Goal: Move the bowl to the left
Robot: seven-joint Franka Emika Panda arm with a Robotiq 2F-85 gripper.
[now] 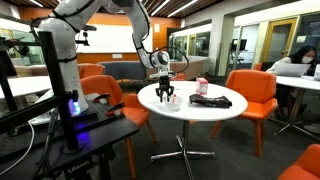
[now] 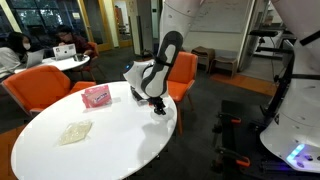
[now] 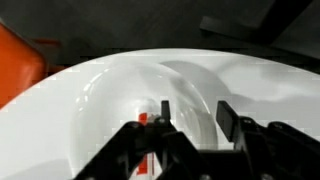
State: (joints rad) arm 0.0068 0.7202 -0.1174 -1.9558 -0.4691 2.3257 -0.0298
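The white bowl (image 3: 120, 90) fills part of the wrist view, with a reddish mark (image 3: 143, 118) near its centre. My gripper (image 3: 195, 120) is open and low over the bowl. One finger is inside the bowl and the other is outside, so they straddle its wall. In both exterior views the gripper (image 1: 166, 95) (image 2: 157, 105) is down at the round white table (image 1: 190, 112) (image 2: 100, 150), close to its edge, and in the second it hides most of the bowl.
A small pink-and-white box (image 1: 203, 85) (image 2: 97, 96) stands further along the table. A flat dark item (image 1: 212, 100) lies beside it. A pale crumpled item (image 2: 73, 132) shows in an exterior view. Orange chairs (image 1: 252, 92) (image 2: 40, 90) ring the table.
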